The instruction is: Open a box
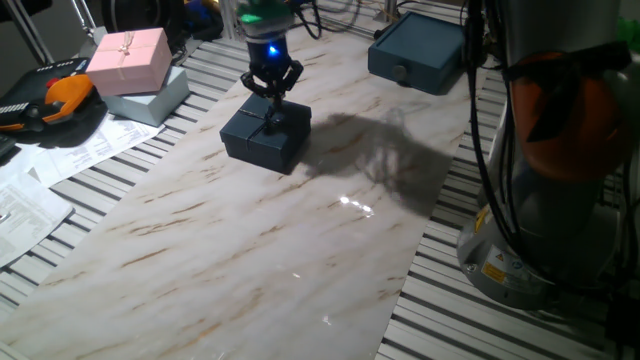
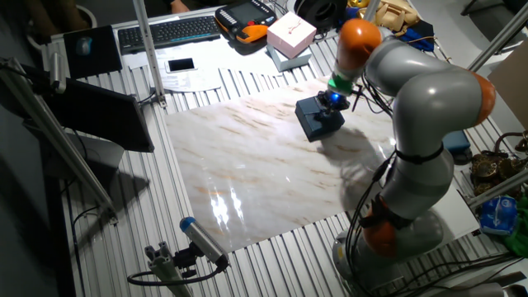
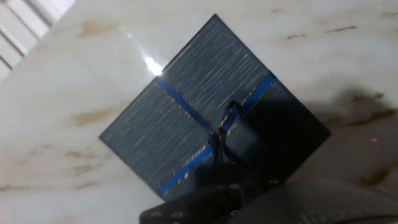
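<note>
The small dark navy box (image 1: pixel 265 135) stands on the marble board, at its far side, with the lid on. In the hand view the lid (image 3: pixel 205 106) fills the middle, crossed by a blue ribbon with a thin bow (image 3: pixel 227 121) that rises into my fingertips. My gripper (image 1: pixel 273 98) hangs straight over the lid's centre, tips drawn together, holding the bow's loop. The other fixed view shows the same: the gripper (image 2: pixel 333 101) over the box (image 2: pixel 318 120). A dark blurred part of the hand covers the bottom of the hand view.
A pink gift box (image 1: pixel 130 58) on a pale blue box stands at the back left. A larger blue case with a round knob (image 1: pixel 415 55) sits at the back right. Papers and an orange-black pendant (image 1: pixel 60 95) lie left. The arm's base (image 1: pixel 540 200) stands right.
</note>
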`<state>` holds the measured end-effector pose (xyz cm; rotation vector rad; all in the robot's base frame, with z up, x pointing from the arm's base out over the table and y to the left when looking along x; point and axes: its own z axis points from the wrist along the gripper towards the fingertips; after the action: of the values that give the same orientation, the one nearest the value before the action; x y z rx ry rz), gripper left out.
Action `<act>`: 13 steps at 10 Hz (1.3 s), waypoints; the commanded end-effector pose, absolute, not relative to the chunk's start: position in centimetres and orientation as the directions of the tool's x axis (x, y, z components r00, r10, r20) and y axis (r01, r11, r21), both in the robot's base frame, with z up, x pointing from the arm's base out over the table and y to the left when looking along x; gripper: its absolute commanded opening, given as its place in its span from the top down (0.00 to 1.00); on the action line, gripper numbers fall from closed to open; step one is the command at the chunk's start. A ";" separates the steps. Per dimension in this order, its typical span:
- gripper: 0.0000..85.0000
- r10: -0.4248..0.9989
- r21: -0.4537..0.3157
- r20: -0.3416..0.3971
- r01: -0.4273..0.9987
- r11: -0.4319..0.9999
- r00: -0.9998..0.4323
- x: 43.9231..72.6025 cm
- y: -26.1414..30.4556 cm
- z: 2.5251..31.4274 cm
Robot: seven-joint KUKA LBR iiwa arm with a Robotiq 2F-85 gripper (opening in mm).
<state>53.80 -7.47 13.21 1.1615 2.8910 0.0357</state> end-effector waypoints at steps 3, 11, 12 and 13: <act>1.00 0.716 0.041 -0.075 0.715 0.698 -0.694 54.1 -7.4 13.0; 0.20 0.797 0.040 -0.080 0.797 0.603 -0.599 55.0 -7.0 12.3; 0.20 0.802 0.052 -0.085 0.801 0.596 -0.591 55.1 -7.0 12.3; 0.20 0.814 0.056 -0.086 0.813 0.580 -0.575 55.3 -6.8 12.7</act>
<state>55.30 -6.83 12.72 1.3934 2.7009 0.0149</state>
